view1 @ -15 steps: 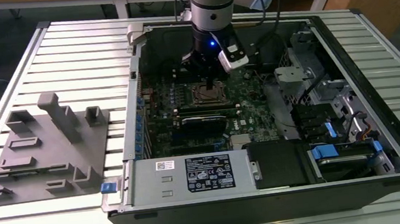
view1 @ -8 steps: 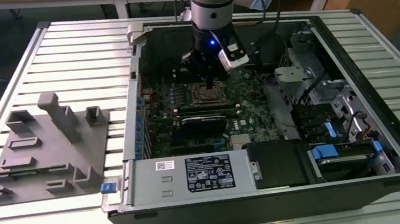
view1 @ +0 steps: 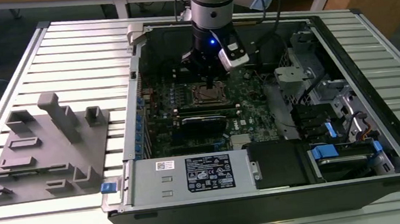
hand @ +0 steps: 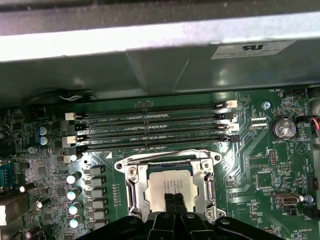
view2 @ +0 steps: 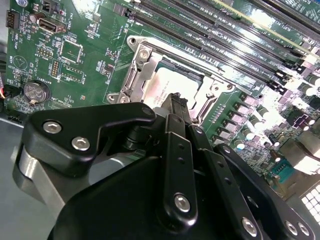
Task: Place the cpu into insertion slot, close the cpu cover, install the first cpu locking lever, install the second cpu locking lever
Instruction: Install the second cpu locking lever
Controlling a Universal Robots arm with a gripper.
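**CPU seated in socket, cover down, gripper closed over it**

The small flat square cpu with its silvery-grey metal top [hand: 167, 186] is seen lying in the insertion slot, a square socket with a silvery metal border set into the green motherboard [hand: 250, 160]. In the second wrist view the same chip [view2: 172, 85] is framed by the thin silvery metal cpu cover [view2: 141, 67], which is laid flat around it, so the chip top is exposed through the cover's window. In the first wrist view the cover frame [hand: 134, 186] is seen touching down on the socket border on both sides of the chip. Whether either locking lever is latched cannot be told.

The black gripper [hand: 174, 201] is held directly over the chip, its two narrow fingers [view2: 176, 107] pressed together with no gap and nothing between them. The fingertips are placed at the chip's top face; actual contact cannot be confirmed.

Just beside the socket, four long narrow black memory slots [hand: 150, 131] are run parallel to one socket edge. A round silver coin battery [hand: 283, 128] is mounted well apart from the socket.

In the exterior view the grey robot arm [view1: 213, 6] is lowered into the open black computer case [view1: 377, 128], with the gripper [view1: 206, 77] just above the socket [view1: 209, 94]. The case is rested on a slatted metal table [view1: 69, 53], with a grey moulded fixture block [view1: 45, 146] on the exterior view's left.
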